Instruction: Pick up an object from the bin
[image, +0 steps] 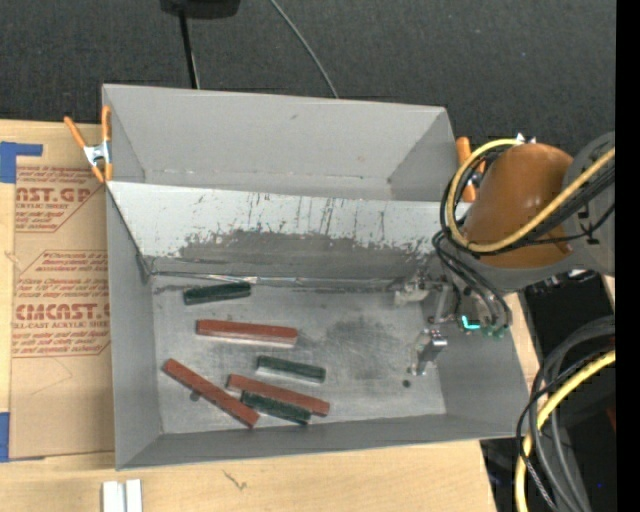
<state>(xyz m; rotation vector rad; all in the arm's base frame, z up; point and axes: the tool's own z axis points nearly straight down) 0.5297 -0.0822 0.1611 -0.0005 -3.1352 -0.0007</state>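
My gripper (431, 348) hangs low over the bare floor in the right part of the bin, with nothing seen in it. The loose things nearest to it lie well to its left. A short dark green bar (290, 369) lies flat near the middle. Just below that bar, a longer red-brown bar (278, 393) slants down to the right. A second dark green bar (276, 408) lies against the red-brown bar's lower side.
Further left lie a red-brown bar (246, 332), a dark green bar (217, 293) near the back wall, and a slanted red-brown bar (209, 392) at the front left. The arm's orange cover and cables hang over the bin's right rim.
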